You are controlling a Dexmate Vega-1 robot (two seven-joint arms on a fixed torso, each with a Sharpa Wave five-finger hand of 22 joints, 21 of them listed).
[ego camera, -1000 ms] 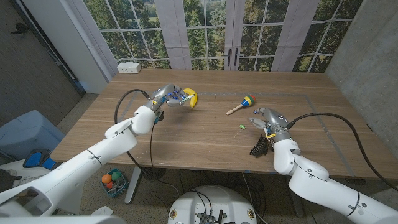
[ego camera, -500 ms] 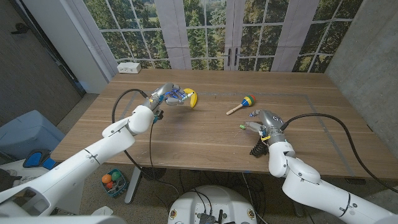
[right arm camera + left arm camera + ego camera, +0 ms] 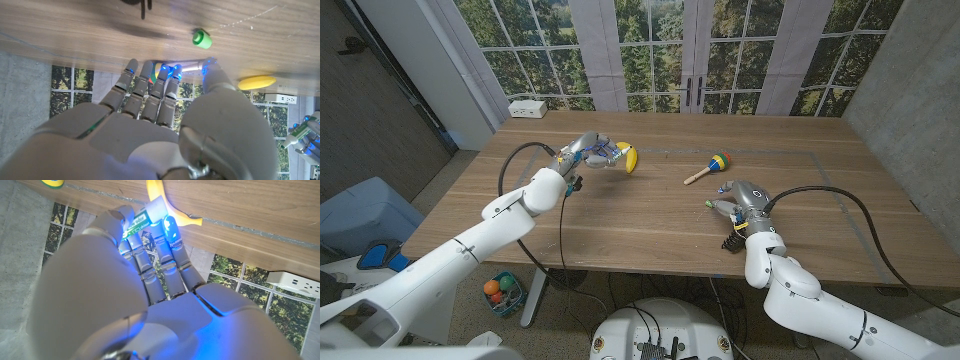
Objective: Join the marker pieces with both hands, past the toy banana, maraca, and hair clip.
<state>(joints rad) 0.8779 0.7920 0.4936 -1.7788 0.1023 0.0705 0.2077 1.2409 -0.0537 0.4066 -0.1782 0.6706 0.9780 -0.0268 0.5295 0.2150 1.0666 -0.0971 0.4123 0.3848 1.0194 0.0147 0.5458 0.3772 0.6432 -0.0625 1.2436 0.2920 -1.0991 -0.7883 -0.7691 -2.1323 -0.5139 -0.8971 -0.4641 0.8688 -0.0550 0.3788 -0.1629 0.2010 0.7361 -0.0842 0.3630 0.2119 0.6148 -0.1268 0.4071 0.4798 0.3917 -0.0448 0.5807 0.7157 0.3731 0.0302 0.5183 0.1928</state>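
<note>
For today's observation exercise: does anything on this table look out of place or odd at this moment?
One thing: the marker is in two parts. The left hand holds the marker body beside the toy banana, while its green cap lies loose on the table by the right hand. Nothing looks spilled or broken.

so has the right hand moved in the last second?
Yes. The right hand has shifted toward the robot's left, closing on the green cap, judged against the maraca, which has stayed put.

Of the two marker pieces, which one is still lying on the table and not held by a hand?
The small green cap: it lies loose on the table near the right hand. The white marker body is held by the left hand.
</note>
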